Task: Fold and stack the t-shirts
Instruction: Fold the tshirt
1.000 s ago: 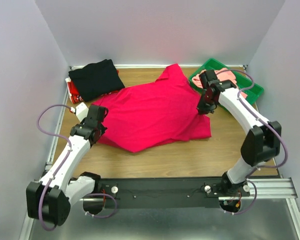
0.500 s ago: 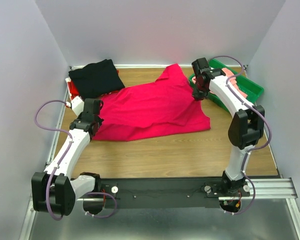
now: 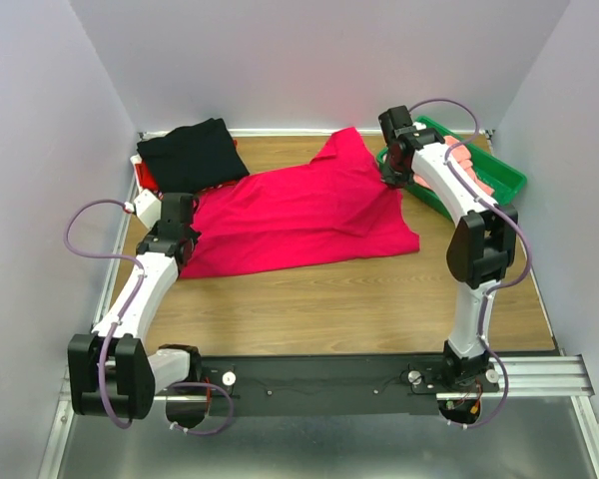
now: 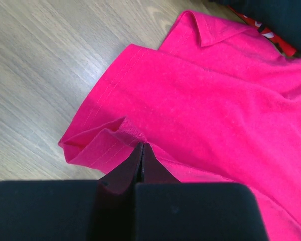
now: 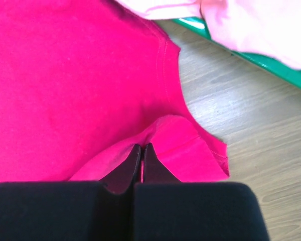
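Wooden desk [image 3: 329, 299] between pale walls: the left pincer [image 4: 142, 147] and right pincer [image 5: 142, 148] each clamp a fold of the crimson t-shirt [image 3: 299, 215] spread mid-desk. The black t-shirt [image 3: 192, 155] lies far-left, and the pink t-shirt [image 3: 474, 168] is in the green tray [image 3: 509, 181].

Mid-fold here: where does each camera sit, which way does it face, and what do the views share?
Top external: above and behind the bases, looking down on the table; left arm and right arm show, crimson shirt between them.
Left wrist: on the left arm, facing down the shut left fingers at the shirt's edge.
Right wrist: on the right arm, facing down the shut right fingers at another edge, green tray beyond.
Shared: both wrist views show the crimson shirt pinched.
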Available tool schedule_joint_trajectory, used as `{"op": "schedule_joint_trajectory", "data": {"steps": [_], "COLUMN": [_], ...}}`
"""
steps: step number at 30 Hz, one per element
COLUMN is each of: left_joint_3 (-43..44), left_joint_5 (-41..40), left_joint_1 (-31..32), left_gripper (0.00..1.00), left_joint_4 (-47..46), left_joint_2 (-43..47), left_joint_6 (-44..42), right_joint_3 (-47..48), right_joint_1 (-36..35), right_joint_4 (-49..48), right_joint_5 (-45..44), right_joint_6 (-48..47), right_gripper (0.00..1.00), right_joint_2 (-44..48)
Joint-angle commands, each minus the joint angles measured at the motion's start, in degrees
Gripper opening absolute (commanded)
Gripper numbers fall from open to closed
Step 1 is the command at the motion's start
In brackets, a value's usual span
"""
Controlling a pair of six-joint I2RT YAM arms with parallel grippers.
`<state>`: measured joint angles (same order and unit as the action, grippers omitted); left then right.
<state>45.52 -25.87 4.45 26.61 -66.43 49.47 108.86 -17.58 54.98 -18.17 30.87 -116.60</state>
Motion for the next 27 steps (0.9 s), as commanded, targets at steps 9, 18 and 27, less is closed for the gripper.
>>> {"op": "schedule_joint_trajectory", "data": {"steps": [9, 18, 27], "left_joint_3": [-1.75, 3.61, 8.01], "left_joint_5": [-0.5, -0.06, 6.17], "left_joint_1": [-2.77, -5.77, -4.62], "left_gripper": [0.0, 0.87, 0.89], "left_joint_4": [-6.13, -8.07, -10.96], "left_joint_2": [-5.36, -10.99, -14.16], "left_joint_6": [-2.19, -7.62, -15.19], "right_joint_3": [7.76, 17.17, -2.99], "right_joint_1": [0.09, 0.09, 0.01], "right_joint_4": [-0.49, -1.02, -6.01], "right_joint_5": [-1.87, 3.05, 15.17], "right_joint_6": [-1.87, -5.12, -8.37], "right_gripper": [0.0, 0.63, 0.66], "right_joint_2": [-6.97, -14.62, -5.58]}}
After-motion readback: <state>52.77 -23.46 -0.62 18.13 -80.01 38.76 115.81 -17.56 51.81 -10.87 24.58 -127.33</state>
